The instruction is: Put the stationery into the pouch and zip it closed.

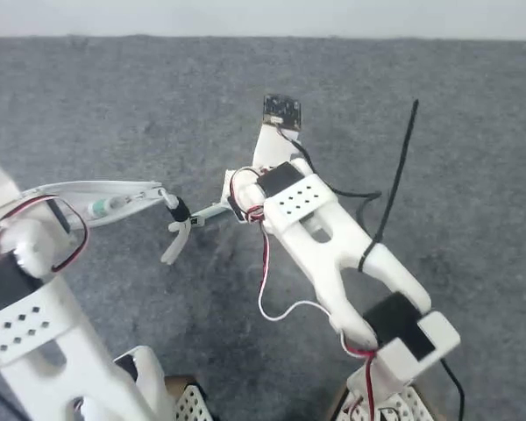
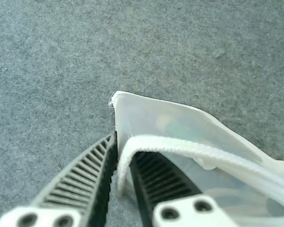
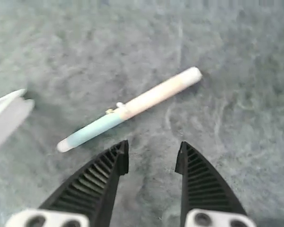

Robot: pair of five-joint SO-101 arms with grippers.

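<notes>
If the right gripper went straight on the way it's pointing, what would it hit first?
Probably the pen, lying on the grey mat just ahead of the right gripper's open jaws, though depth is unclear.

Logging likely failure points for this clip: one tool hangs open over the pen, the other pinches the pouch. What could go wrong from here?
1. The pen lies flat and slanted ahead of the open right tool; closing could catch it off-centre or roll it away.
2. The left tool pinches only the zipper rim of the pouch near a corner, so the pouch might slip free or its mouth sag shut.
</notes>
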